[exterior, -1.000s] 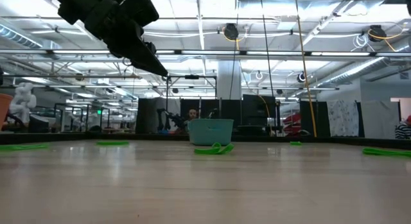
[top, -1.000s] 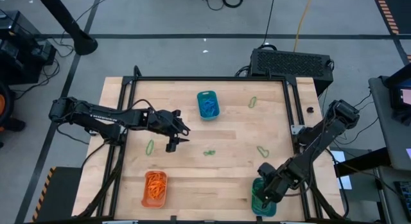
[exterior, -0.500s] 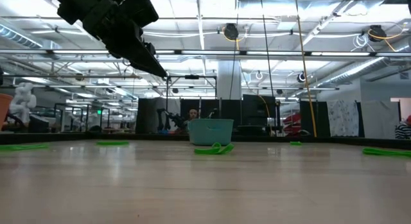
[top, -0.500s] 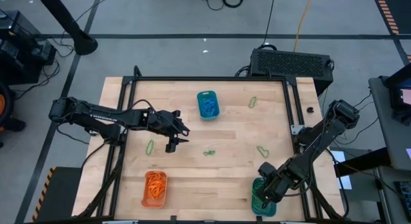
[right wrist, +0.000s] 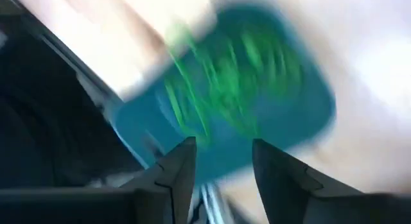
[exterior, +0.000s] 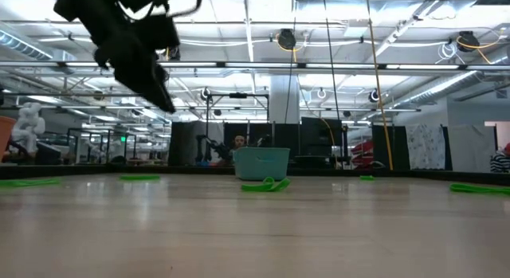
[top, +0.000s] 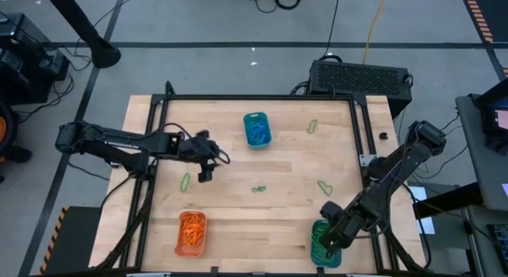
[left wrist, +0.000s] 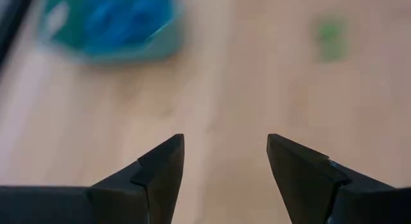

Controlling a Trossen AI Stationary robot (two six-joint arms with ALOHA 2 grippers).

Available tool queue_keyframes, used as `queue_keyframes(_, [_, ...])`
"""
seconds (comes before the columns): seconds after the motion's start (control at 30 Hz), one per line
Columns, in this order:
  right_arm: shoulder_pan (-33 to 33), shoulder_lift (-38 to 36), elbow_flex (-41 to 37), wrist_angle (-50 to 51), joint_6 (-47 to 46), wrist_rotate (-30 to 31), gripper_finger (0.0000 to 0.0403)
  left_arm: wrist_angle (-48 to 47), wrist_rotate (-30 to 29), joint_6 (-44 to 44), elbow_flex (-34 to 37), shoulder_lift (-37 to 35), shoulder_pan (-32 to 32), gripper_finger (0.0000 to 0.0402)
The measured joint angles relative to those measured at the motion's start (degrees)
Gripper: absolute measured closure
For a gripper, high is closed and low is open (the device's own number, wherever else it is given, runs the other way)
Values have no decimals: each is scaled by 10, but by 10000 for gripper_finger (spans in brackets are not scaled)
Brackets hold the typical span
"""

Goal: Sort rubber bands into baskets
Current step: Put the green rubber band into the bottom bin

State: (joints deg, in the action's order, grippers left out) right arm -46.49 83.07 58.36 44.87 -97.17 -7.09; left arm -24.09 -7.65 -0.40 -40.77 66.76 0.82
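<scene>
Rubber bands (top: 259,189): green strays loose on table (top: 294,162); left gripper (top: 205,174) fingers apart, empty, above one; right gripper (top: 325,239) fingers apart over green-filled teal basket (top: 325,255).

Low view, table level:
- Pale wooden tabletop (exterior: 255,230).
- Dark robot gripper (exterior: 131,51), upper left, raised clear of the surface.
- Teal plastic basket (exterior: 262,162), centre, far.
- Thin green rubber bands lying flat: one in front of the basket (exterior: 265,185); others far left (exterior: 28,182), (exterior: 139,178); far right (exterior: 479,187).

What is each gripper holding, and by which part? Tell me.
Nothing. The left gripper is open and empty above the table; the right gripper is open and empty over the teal basket of green rubber bands.
</scene>
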Motion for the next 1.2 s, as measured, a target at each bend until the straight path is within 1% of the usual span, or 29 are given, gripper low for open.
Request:
queue_keyframes(0.07, [1,-2,7,-4,40,66,260,-33,-41,-36,0,1,19,171])
queue_keyframes(0.17, [0,-3,12,-13,105,144,261,-74,-42,-78,0,18,61,171])
queue_keyframes(0.27, [0,-3,12,-15,153,195,261,-91,-37,-76,0,43,94,171])
queue_keyframes(0.3, [0,-3,12,-16,163,208,261,-82,-25,-62,0,50,99,171])
queue_keyframes(0.33, [0,-3,12,-16,171,219,261,-67,2,-44,0,58,101,171])
queue_keyframes(0.37, [0,-3,12,-16,179,226,261,-46,46,-30,0,64,98,171])
queue_keyframes(0.43, [-1,-3,12,-17,192,237,261,29,140,-24,0,81,81,171])
queue_keyframes(0.47, [-1,-3,12,-18,198,238,261,67,175,-22,0,90,67,171])
queue_keyframes(0.5, [-1,-3,12,-21,203,239,261,100,194,-21,0,101,51,171])
queue_keyframes(0.53, [-1,-1,12,-23,207,240,261,133,199,-20,0,113,33,171])
queue_keyframes(0.6, [-2,0,11,-28,222,251,261,193,186,-19,0,140,-4,171])
queue_keyframes(0.73, [-2,2,11,-47,263,282,261,310,108,-23,0,210,-60,172])
queue_keyframes(0.87, [-1,2,11,-60,296,291,261,411,65,-37,0,285,-84,172])
queue_keyframes(0.97, [-1,2,11,-67,304,301,261,430,22,-38,-15,332,-89,172])
queue_keyframes(1.03, [-1,2,11,-73,304,301,261,434,16,-38,-30,360,-88,172])
queue_keyframes(1.13, [-1,2,11,-78,304,301,261,462,51,-38,-48,402,-91,172])
queue_keyframes(1.2, [-1,2,11,-83,304,301,261,473,60,-38,-63,430,-96,172])
